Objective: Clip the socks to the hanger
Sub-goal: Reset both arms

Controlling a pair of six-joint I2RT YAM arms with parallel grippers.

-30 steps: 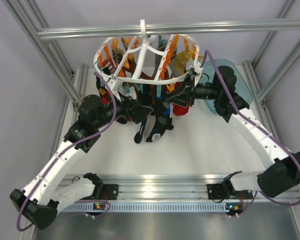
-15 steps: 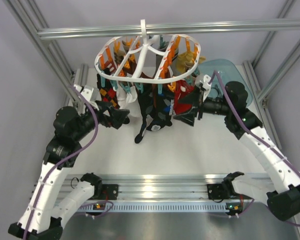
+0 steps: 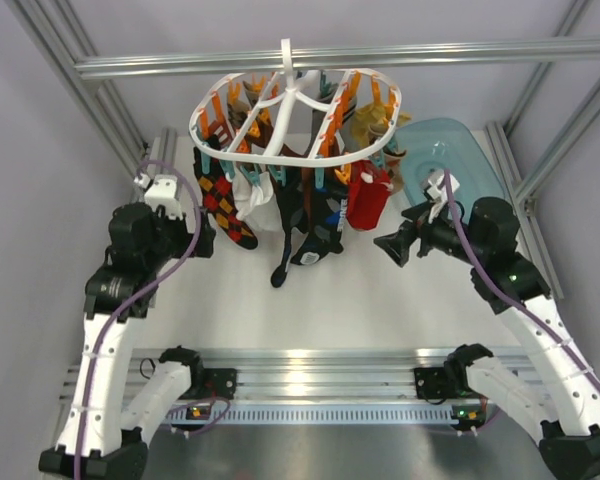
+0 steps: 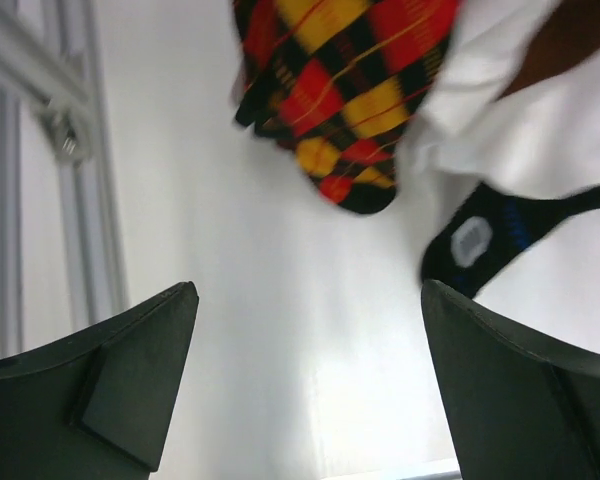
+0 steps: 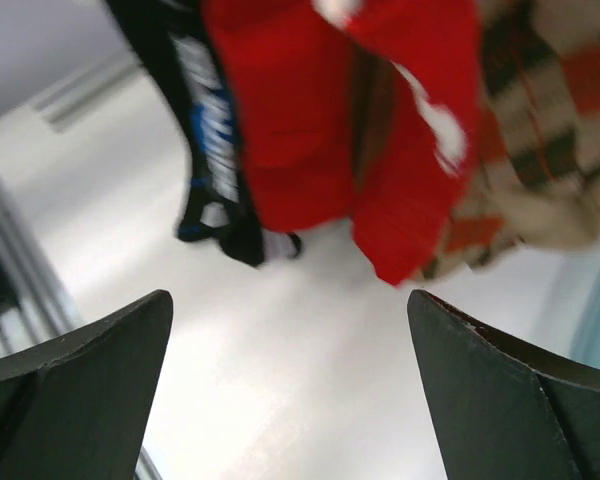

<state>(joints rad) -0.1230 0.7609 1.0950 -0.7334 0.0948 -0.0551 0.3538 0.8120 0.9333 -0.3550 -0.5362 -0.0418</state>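
Socks (image 3: pixel 305 235), dark navy, hang beneath the hanger (image 3: pixel 310 155) at the upper centre of the overhead view, above the white surface (image 3: pixel 380 300). Left pincer (image 3: pixel 202 240), at middle left, and right pincer (image 3: pixel 392 246), at middle right, both gape released, grasping nothing, apart from the socks.

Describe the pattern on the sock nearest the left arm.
Argyle sock: red, yellow and black diamonds; clearest in left wrist view.

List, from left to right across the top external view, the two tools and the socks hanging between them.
left tool → argyle sock → dark navy socks → red sock → right tool
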